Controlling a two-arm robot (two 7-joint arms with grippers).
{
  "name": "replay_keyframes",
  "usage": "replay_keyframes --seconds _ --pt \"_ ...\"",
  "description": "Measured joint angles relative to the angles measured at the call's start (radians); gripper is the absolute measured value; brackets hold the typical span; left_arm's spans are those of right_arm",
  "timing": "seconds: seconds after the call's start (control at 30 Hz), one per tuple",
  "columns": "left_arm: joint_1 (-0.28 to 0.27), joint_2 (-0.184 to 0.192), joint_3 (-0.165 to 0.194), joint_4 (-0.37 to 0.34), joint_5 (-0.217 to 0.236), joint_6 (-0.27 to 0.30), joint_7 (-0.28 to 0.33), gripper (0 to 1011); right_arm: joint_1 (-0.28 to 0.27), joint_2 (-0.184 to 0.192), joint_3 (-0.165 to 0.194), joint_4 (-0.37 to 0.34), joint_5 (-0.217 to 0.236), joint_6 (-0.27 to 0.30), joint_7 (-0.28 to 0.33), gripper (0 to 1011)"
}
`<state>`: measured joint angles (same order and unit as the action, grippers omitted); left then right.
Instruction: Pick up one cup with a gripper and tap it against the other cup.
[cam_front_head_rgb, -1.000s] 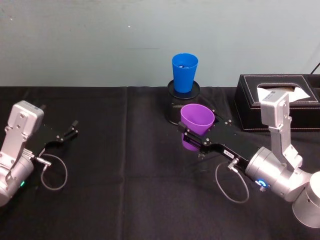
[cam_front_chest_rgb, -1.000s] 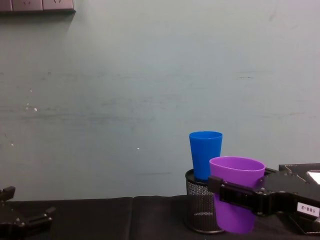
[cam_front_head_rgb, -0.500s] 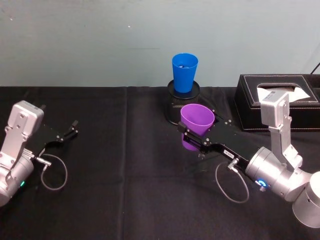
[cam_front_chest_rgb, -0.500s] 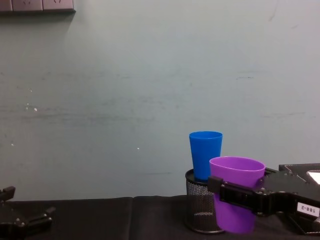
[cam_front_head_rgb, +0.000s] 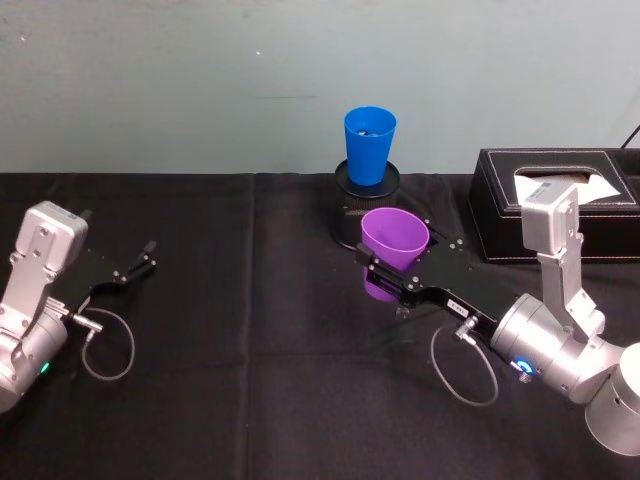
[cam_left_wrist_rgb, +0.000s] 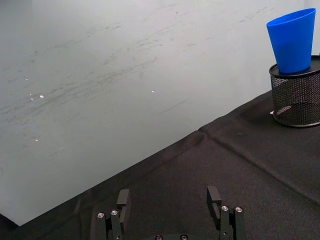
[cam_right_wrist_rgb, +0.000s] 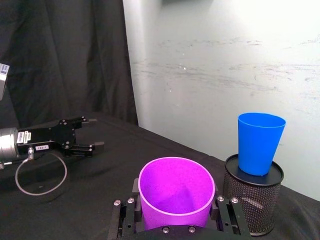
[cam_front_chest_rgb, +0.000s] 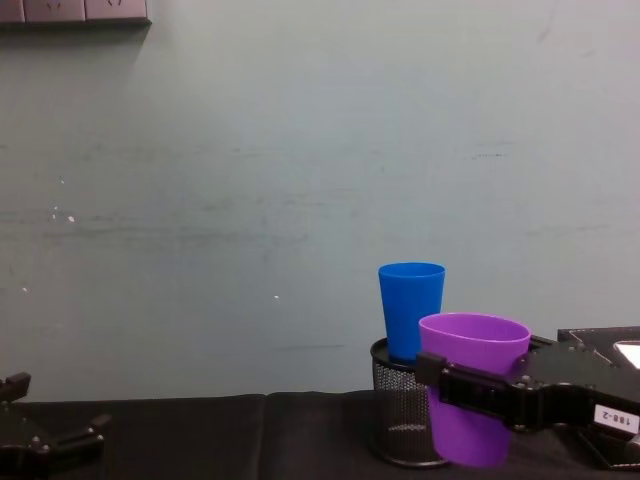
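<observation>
My right gripper (cam_front_head_rgb: 392, 264) (cam_right_wrist_rgb: 174, 217) (cam_front_chest_rgb: 475, 385) is shut on the purple cup (cam_front_head_rgb: 393, 241) (cam_right_wrist_rgb: 175, 189) (cam_front_chest_rgb: 473, 395), held upright well above the black cloth. The blue cup (cam_front_head_rgb: 368, 145) (cam_right_wrist_rgb: 260, 142) (cam_front_chest_rgb: 411, 310) (cam_left_wrist_rgb: 292, 40) stands on top of a black mesh pen holder (cam_front_head_rgb: 361, 209) (cam_right_wrist_rgb: 252, 200) (cam_front_chest_rgb: 401, 415) (cam_left_wrist_rgb: 296, 97), just behind and slightly left of the purple cup, with a small gap between them. My left gripper (cam_front_head_rgb: 140, 262) (cam_left_wrist_rgb: 169, 201) (cam_front_chest_rgb: 50, 425) rests open at the far left of the table with nothing in it.
A black tissue box (cam_front_head_rgb: 505, 205) (cam_front_chest_rgb: 605, 340) sits at the back right, close behind my right arm. A pale green wall (cam_front_head_rgb: 200, 80) runs directly behind the table. Grey cables loop beside each wrist.
</observation>
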<state>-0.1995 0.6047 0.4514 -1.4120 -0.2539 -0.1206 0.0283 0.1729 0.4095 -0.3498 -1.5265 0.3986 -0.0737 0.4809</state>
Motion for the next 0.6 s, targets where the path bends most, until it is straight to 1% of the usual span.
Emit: replay_keyframes --seconds 0.6 --pt "0.0 0.0 0.0 0.0 0.0 0.0 0.0 1000 0.0 0.0 0.0 0.0 0.0 0.0 0.0 731"
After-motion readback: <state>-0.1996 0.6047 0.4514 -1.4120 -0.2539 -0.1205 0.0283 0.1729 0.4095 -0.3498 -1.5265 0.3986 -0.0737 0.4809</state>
